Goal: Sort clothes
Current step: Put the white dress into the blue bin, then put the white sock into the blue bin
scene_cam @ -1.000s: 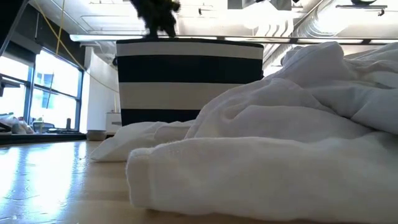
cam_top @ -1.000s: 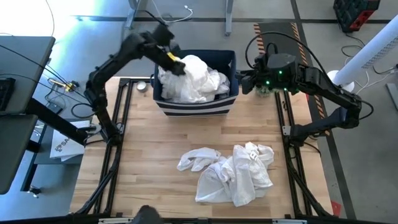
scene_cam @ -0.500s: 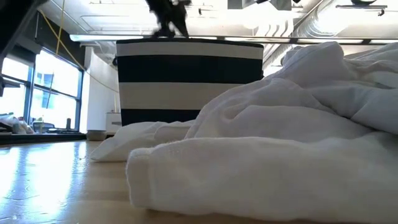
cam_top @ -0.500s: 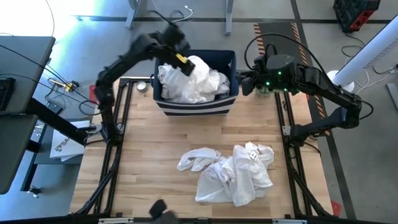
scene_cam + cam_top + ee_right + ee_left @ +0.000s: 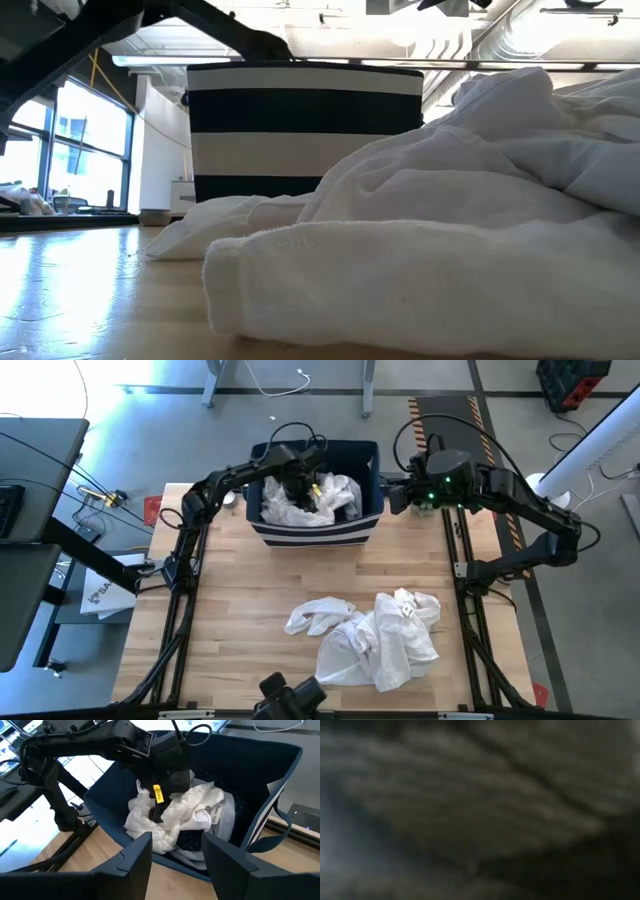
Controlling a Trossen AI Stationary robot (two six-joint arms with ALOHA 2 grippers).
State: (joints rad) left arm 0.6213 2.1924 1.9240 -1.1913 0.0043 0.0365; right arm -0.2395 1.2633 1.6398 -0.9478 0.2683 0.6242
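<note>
A navy bin with white stripes (image 5: 315, 532) stands at the table's far middle and also shows in the low view (image 5: 300, 130). White garments (image 5: 335, 495) lie crumpled inside it, also seen in the right wrist view (image 5: 195, 812). My left gripper (image 5: 159, 809) reaches down into the bin and is sunk among these garments; the left wrist view shows only blurred cloth. A heap of white clothes (image 5: 375, 635) lies on the table's near right, filling the low view (image 5: 450, 230). My right gripper (image 5: 177, 865) is open and empty, level beside the bin's right wall (image 5: 378, 480).
A small round object (image 5: 229, 499) lies left of the bin. A dark device (image 5: 290, 695) sits at the table's near edge. Black frame rails (image 5: 185, 610) run along both table sides. Bare wood (image 5: 240, 600) lies between the bin and the heap.
My left gripper has gone toward the table's right and down into the bin, pressing down the white garments already there. Those garments stood heaped higher and now lie lower, inside the bin.
</note>
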